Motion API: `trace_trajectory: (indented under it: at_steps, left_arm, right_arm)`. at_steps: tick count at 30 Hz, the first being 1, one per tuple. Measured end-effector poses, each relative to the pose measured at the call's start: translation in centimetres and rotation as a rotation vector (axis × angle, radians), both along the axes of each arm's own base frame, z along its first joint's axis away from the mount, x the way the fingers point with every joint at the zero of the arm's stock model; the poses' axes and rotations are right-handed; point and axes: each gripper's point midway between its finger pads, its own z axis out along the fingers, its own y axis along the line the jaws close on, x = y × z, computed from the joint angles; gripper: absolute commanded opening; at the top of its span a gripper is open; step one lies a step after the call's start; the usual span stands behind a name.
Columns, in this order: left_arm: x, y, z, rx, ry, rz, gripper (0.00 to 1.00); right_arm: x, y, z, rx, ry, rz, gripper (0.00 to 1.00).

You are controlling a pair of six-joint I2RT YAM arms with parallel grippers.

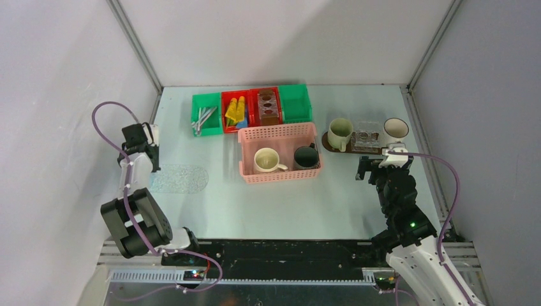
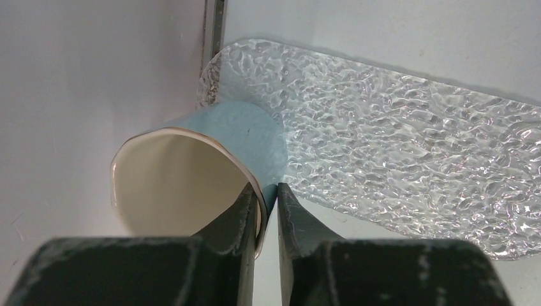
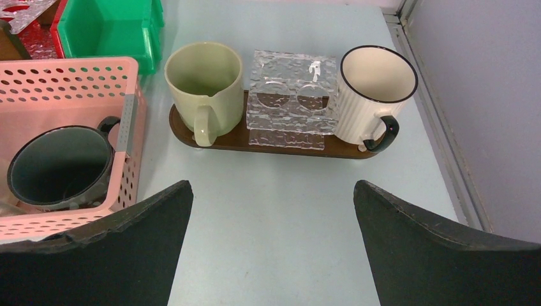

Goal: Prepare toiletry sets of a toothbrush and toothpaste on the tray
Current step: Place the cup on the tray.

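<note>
A mug (image 2: 223,127), pale blue outside and cream inside, is pinched by its wall in my left gripper (image 2: 266,189), one finger inside the rim and one outside. It hangs by the left wall, at the end of the clear patterned oblong mat. The dark brown tray (image 3: 223,141) at the right carries a green mug (image 3: 204,80), a clear holder (image 3: 292,99) and a white ribbed mug (image 3: 370,95). My right gripper (image 3: 273,185) stands open just in front of the tray with nothing between its fingers. Silvery brushes (image 1: 204,117) and yellow tubes (image 1: 233,111) lie in bins at the back.
A pink basket (image 1: 279,132) in the middle holds a cream mug (image 1: 266,159) and a dark mug (image 1: 306,157). Green and red bins line the back; one red bin holds another clear holder (image 1: 269,107). Walls stand close to both arms.
</note>
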Motion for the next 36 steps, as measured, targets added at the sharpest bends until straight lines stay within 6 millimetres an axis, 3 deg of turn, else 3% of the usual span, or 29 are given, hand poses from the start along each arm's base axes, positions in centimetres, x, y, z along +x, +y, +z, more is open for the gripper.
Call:
trace_trajectory:
  at_steps: [14, 20, 23, 28, 32, 36]
  left_arm:
    - [0.3, 0.2, 0.1, 0.009, -0.009, -0.006, 0.34]
    - [0.4, 0.2, 0.1, 0.005, -0.013, -0.008, 0.45]
    - [0.4, 0.1, 0.4, 0.005, -0.025, -0.004, 0.56]
    - [0.5, 0.0, 2.0, 0.02, -0.079, 0.003, 0.72]
    - [0.6, -0.2, 3.5, 0.033, -0.134, 0.013, 0.79]
    - [1.1, -1.6, 6.2, 0.059, -0.227, -0.001, 0.86]
  right_arm:
    - [0.0, 0.1, 0.0, 0.0, 0.0, 0.005, 0.99]
    - [0.0, 0.1, 0.0, 0.0, 0.0, 0.006, 0.99]
    - [0.0, 0.1, 0.0, 0.001, 0.0, 0.008, 1.0]
    - [0.0, 0.2, 0.0, 0.001, 0.0, 0.009, 0.99]
    - [0.0, 0.2, 0.1, 0.002, -0.003, 0.009, 0.99]
    - [-0.1, 0.1, 0.2, 0.005, -0.01, 0.009, 0.99]
